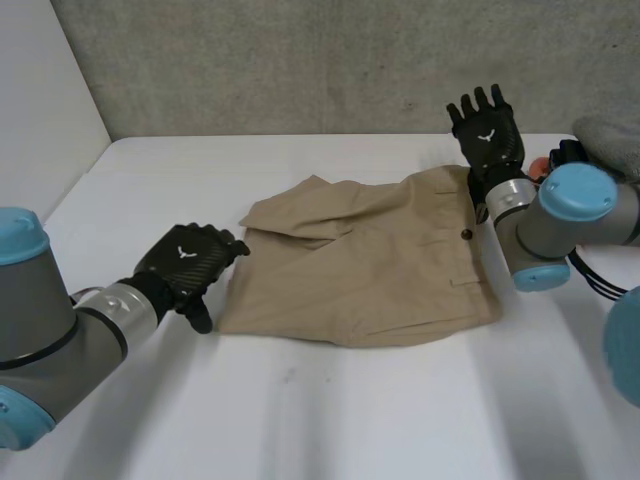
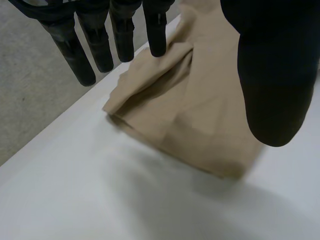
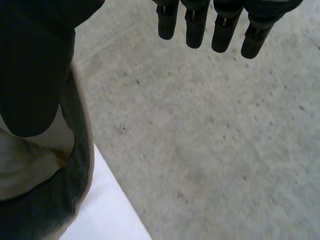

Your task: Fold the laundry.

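Head view showed the tan shorts (image 1: pixel 370 265) lying flat near the middle of the white table (image 1: pixel 330 420), waistband toward the robot's right and one leg corner at the far left turned over on itself. The left hand (image 1: pixel 190 262) hovered just beside the shorts' left edge, fingers relaxed and holding nothing. The right hand (image 1: pixel 487 128) stood raised above the far right corner by the waistband, fingers spread wide and clear of the cloth. A grey cloth (image 1: pixel 612 140) lay at the table's far right edge, apart from the shorts. Left wrist view agreed: straight fingers (image 2: pixel 117 37) and the thumb hung well apart over the rumpled leg end of the shorts, with nothing between them. Right wrist view had that hand's fingers (image 3: pixel 225 30) straight and empty too, pointing past the table's edge, with a grey fabric rim beside the thumb; whether this was the same grey cloth I could not tell. By my reading the work stood between grasps, with the garment spread but not yet halved. The next move would call for both hands to come down on one long side — the left at the leg hem, the right at the waistband corner — then pinch the cloth and carry that edge across evenly, minding the turned-over corner so it did not get trapped in the fold.
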You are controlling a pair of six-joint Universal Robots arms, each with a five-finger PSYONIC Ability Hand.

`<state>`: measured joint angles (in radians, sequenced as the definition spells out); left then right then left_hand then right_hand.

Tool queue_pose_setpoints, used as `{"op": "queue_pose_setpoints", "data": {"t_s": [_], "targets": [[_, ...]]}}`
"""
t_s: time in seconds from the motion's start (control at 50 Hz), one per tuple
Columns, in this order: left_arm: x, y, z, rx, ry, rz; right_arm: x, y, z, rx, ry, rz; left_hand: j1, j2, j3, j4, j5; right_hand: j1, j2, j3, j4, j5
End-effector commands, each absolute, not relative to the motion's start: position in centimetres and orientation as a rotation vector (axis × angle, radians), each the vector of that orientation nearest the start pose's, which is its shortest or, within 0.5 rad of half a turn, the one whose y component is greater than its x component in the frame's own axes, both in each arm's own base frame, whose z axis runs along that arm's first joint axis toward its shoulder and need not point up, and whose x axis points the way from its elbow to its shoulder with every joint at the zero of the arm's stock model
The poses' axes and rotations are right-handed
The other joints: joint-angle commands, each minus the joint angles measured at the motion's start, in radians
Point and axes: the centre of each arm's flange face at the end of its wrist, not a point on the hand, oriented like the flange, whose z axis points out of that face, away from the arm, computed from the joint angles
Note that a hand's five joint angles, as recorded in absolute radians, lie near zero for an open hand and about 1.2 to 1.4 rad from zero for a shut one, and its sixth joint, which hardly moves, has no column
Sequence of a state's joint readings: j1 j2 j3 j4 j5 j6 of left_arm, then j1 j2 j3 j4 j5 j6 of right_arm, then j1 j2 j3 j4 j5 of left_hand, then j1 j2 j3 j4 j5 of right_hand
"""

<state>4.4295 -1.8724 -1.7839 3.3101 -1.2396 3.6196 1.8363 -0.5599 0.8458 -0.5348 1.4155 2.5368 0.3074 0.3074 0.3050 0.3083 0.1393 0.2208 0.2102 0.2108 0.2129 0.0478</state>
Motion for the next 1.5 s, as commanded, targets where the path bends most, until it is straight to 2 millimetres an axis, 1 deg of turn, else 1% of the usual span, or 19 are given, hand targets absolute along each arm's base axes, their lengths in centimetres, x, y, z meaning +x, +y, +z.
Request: {"op": "queue_pose_setpoints", "data": {"t_s": [0.02, 0.06, 0.16, 0.32, 0.48, 0.58, 0.68, 0.78, 0.86, 0.88, 0.9, 1.0, 1.04, 1.14, 1.18, 1.28, 1.34, 1.42, 1.5], "targets": [[-25.5, -24.8, 16.4, 1.333, 2.344, -1.949, 24.9, -42.5, 23.7, -0.939, 1.900, -2.612, 0.132, 0.132, 0.134, 0.131, 0.126, -0.046, -0.036, -0.036, -0.038, -0.048], [-25.7, -24.8, 16.1, 1.345, 2.346, -1.948, 23.9, -40.6, 25.6, -0.938, 1.947, -2.587, 0.150, 0.150, 0.152, 0.149, 0.143, -0.046, -0.036, -0.036, -0.038, -0.048], [-26.6, -24.9, 14.6, 1.380, 2.365, -1.907, 22.5, -37.4, 26.6, -0.998, 2.094, -2.453, 0.173, 0.173, 0.176, 0.172, 0.167, -0.046, -0.036, -0.036, -0.038, -0.048], [-27.1, -26.2, 12.8, 1.347, 2.377, -1.840, 21.2, -31.4, 25.4, -1.120, 2.391, -1.998, 0.287, 0.287, 0.290, 0.286, 0.281, -0.046, -0.036, -0.036, -0.038, -0.048], [-27.6, -26.9, 12.4, 1.353, 2.372, -1.845, 21.3, -27.4, 20.7, -1.211, 2.461, -1.635, 0.598, 0.598, 0.601, 0.597, 0.592, -0.046, -0.036, -0.036, -0.038, -0.048], [-27.8, -27.1, 12.4, 1.357, 2.363, -1.858, 21.8, -27.0, 18.5, -1.214, 2.391, -1.640, 0.792, 0.792, 0.795, 0.792, 0.786, -0.024, -0.014, -0.014, -0.016, -0.026], [-28.2, -27.3, 12.2, 1.368, 2.359, -1.861, 22.3, -28.3, 14.8, -1.186, 2.357, -1.684, 1.045, 1.045, 1.047, 1.044, 1.038, 0.064, 0.074, 0.074, 0.071, 0.062], [-28.6, -27.4, 12.5, 1.373, 2.341, -1.882, 22.5, -28.8, 12.9, -1.191, 2.363, -1.664, 1.089, 1.089, 1.091, 1.088, 1.082, 0.175, 0.186, 0.185, 0.183, 0.173], [-28.6, -27.8, 12.9, 1.347, 2.328, -1.897, 22.7, -29.4, 12.3, -1.188, 2.351, -1.681, 1.089, 1.089, 1.091, 1.088, 1.082, 0.585, 0.596, 0.595, 0.593, 0.584], [-28.6, -27.8, 13.0, 1.338, 2.327, -1.896, 22.7, -29.5, 12.3, -1.187, 2.345, -1.694, 1.089, 1.089, 1.091, 1.088, 1.082, 0.758, 0.768, 0.768, 0.766, 0.756], [-28.6, -27.8, 13.0, 1.326, 2.325, -1.894, 22.8, -29.8, 12.4, -1.186, 2.327, -1.728, 1.089, 1.089, 1.091, 1.088, 1.082, 1.171, 1.182, 1.181, 1.179, 1.170], [-28.3, -27.5, 15.1, 1.231, 2.278, -1.914, 22.8, -30.2, 13.0, -1.190, 2.299, -1.786, 1.089, 1.089, 1.091, 1.088, 1.082, 1.176, 1.186, 1.185, 1.183, 1.174], [-28.2, -26.9, 17.7, 1.189, 2.217, -1.978, 22.7, -30.0, 14.3, -1.178, 2.281, -1.830, 1.089, 1.089, 1.091, 1.088, 1.082, 1.176, 1.186, 1.185, 1.183, 1.174], [-27.3, -25.0, 22.5, 1.143, 2.145, -2.067, 22.2, -28.7, 22.2, -1.151, 2.156, -2.057, 1.089, 1.089, 1.091, 1.088, 1.082, 1.176, 1.186, 1.185, 1.183, 1.174], [-26.6, -23.8, 25.7, 1.109, 2.094, -2.133, 21.9, -28.0, 24.1, -1.151, 2.141, -2.083, 1.089, 1.089, 1.091, 1.088, 1.082, 1.176, 1.186, 1.185, 1.183, 1.174], [-25.5, -21.4, 31.7, 1.028, 1.960, -2.301, 21.4, -25.9, 32.9, -1.117, 2.023, -2.252, 1.089, 1.089, 1.091, 1.088, 1.082, 1.176, 1.186, 1.185, 1.183, 1.174], [-24.6, -19.9, 35.8, 0.942, 1.849, -2.447, 21.2, -24.6, 36.6, -1.112, 1.991, -2.292, 1.089, 1.089, 1.091, 1.088, 1.082, 1.176, 1.186, 1.185, 1.183, 1.174], [-24.6, -19.7, 36.5, 0.899, 1.872, -2.497, 21.3, -23.9, 37.1, -1.146, 2.045, -2.187, 1.089, 1.089, 1.091, 1.088, 1.082, 1.176, 1.186, 1.185, 1.183, 1.174], [-25.5, -21.6, 33.3, 0.935, 2.007, -2.387, 22.2, -26.1, 32.4, -1.199, 2.191, -1.917, 1.089, 1.089, 1.091, 1.088, 1.082, 1.176, 1.186, 1.185, 1.183, 1.174]]}}
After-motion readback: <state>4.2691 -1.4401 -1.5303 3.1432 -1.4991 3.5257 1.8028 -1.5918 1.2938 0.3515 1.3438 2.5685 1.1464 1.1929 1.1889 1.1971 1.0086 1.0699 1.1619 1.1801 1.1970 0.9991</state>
